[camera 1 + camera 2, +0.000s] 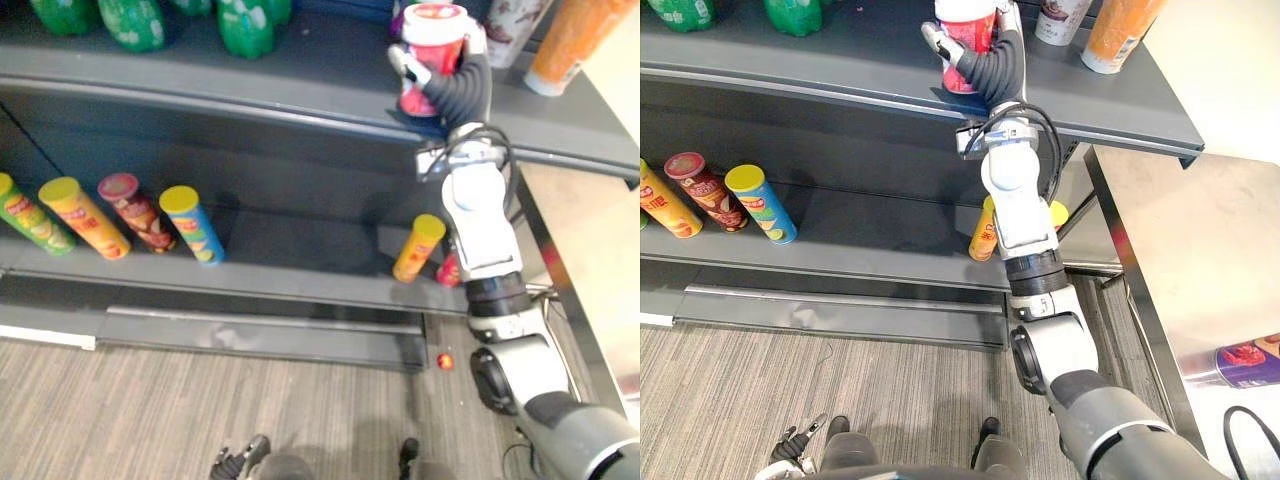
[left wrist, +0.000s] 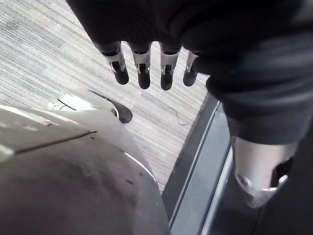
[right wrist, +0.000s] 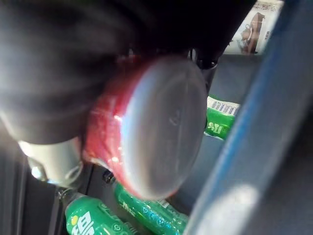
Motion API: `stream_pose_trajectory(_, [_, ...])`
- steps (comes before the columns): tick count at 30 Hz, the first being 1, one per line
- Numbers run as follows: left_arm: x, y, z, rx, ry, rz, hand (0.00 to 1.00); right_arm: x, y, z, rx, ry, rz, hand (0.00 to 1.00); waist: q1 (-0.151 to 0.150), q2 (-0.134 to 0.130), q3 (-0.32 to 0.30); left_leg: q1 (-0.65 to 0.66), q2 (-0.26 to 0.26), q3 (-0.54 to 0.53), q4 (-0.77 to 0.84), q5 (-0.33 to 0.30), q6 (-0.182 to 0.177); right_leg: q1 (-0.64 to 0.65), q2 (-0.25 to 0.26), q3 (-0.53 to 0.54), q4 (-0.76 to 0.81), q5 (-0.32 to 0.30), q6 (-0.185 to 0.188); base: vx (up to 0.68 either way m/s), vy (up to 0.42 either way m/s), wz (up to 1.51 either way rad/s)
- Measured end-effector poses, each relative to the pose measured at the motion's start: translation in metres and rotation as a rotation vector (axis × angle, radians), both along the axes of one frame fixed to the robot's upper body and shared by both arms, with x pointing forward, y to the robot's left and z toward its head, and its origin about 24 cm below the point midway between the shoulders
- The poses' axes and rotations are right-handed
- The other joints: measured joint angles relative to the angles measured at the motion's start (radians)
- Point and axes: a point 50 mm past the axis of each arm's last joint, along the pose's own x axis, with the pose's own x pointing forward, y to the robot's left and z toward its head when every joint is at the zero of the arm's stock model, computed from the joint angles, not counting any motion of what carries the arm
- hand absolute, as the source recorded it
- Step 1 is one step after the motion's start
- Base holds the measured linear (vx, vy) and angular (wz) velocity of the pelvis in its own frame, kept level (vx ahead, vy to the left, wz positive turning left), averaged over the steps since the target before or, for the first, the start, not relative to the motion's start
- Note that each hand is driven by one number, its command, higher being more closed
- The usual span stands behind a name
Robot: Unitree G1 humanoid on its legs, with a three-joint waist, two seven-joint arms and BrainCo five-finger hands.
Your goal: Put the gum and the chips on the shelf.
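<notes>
My right hand [image 1: 458, 88] is raised to the upper shelf [image 1: 300, 85] and its fingers are curled round a red canister [image 1: 432, 45] with a white lid, held upright near the shelf's front edge. The right wrist view looks at the canister's pale round end [image 3: 164, 125], with green bottles [image 3: 146, 210] beyond it. A yellow chips can [image 1: 418, 247] leans on the lower shelf [image 1: 280, 270] just left of the right arm. My left hand [image 2: 143, 68] hangs low over the floor with its fingers straight and nothing in it.
Several chips cans [image 1: 120, 215] lean at the lower shelf's left end. Green bottles [image 1: 245, 25], a white cup [image 1: 510, 25] and an orange can [image 1: 570, 40] stand on the upper shelf. A small red thing [image 1: 444, 360] lies on the floor. A metal table [image 1: 1200, 260] stands at the right.
</notes>
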Motion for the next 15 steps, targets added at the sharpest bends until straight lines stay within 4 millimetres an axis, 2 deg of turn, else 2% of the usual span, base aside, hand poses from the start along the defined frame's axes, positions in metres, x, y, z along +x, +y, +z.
stream_pose_trajectory(15, [0.0001, 0.0000, 0.0000, 0.001, 0.001, -0.004, 0.00, -0.0007, -0.0013, -0.0019, -0.002, -0.005, 0.013, 0.00, 0.000, 0.000, 0.000, 0.000, 0.000, -0.001, 0.002, -0.005, 0.001, 0.000, 0.000, 0.000, 0.001, -0.001, 0.002, 0.00, 0.000, 0.00])
